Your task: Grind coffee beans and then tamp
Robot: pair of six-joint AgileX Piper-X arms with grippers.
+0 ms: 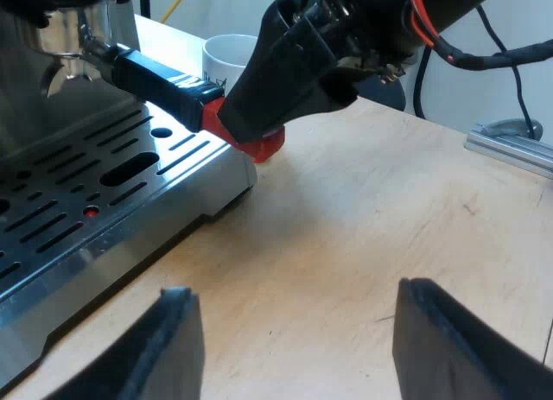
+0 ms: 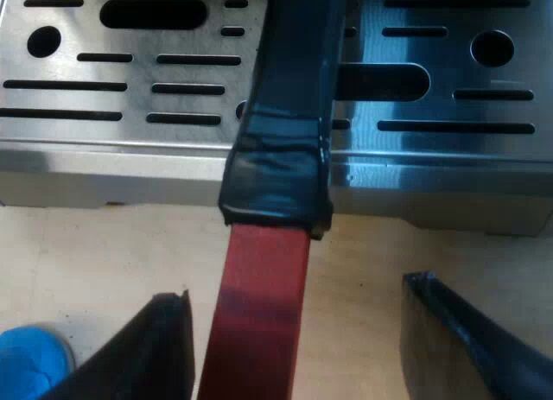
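Both pairs of jaws stood spread apart, neither pinching anything. The right gripper (image 2: 294, 292) hung with its fingers on either side of the red end (image 2: 259, 322) of the handle (image 2: 289, 89). One finger was just beside the red part and the other was well clear of it; whether the nearer finger touched could not be told. The handle ran back over the slotted metal drip tray (image 2: 104, 149) of the espresso machine (image 1: 52, 132). A blue tamper (image 2: 30, 357) lay on the wooden table (image 1: 371, 227) near that gripper's nearer finger.

From the left wrist view, the holder (image 1: 65, 37) sat locked into the machine's front above the drip tray. Its dark handle reached out past the tray's corner, and the right gripper's black finger crossed in front of the red part, leaving its tip showing. The left gripper (image 1: 294, 301) hovered over bare table beside the tray's edge, apart from the holder. A white mug (image 1: 229, 54) stood on the table beyond the handle, close to the machine
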